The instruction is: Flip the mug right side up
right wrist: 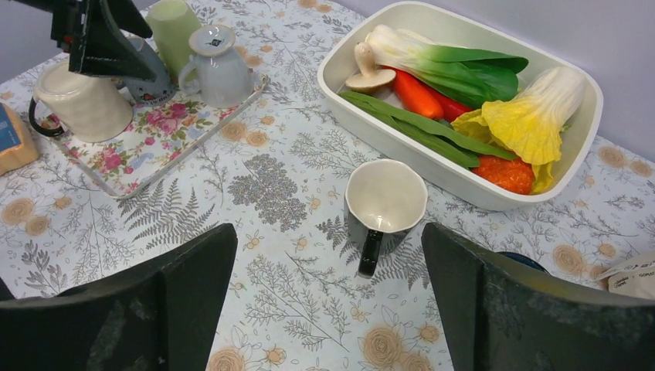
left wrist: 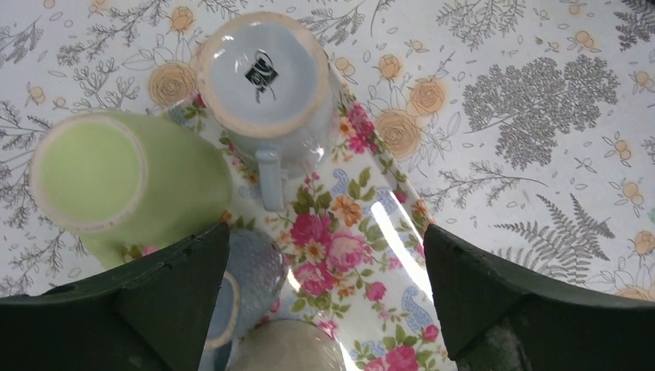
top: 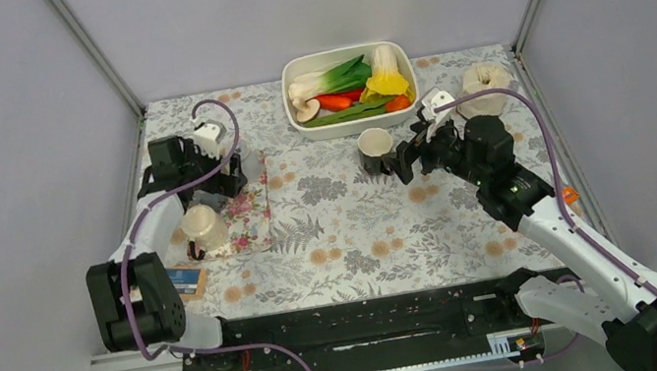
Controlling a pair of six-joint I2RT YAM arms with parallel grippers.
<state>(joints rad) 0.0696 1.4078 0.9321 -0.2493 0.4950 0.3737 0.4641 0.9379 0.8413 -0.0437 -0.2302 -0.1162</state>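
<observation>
Dark-glazed ceramic, cream inside: the mug (right wrist: 385, 195) is standing mouth-up on the printed tablecloth (right wrist: 278, 185), centre of the right wrist view, handle pointing toward the lower edge of the frame. It is sitting just beside the near wall of the white dish (right wrist: 402, 151) of vegetables (right wrist: 463, 85), not touching it. The top view is showing the same: mug right of centre, just below the dish.

Right gripper (right wrist: 328, 236) is hanging released, jaws standing wide, nothing between them. The mug is sitting beyond the fingertips, untouched. Left gripper (left wrist: 324, 232) is likewise standing wide and empty, hovering over the floral tray (left wrist: 340, 247) at the left of the top view.

Progress, as a judgement: the turning is looking not yet begun. The pale blue mug on the tray is still rim down, base up. What is remaining is probably grasping that mug with the left gripper, turning it and setting it down.

One doubt: on the tray a pale blue mug (left wrist: 266, 73) and a green cup (left wrist: 93, 170) are resting base-up. If the task is meaning one of those, that work is not yet begun. Judging from where the left gripper is hovering, the pale blue mug is looking like the intended one.
</observation>
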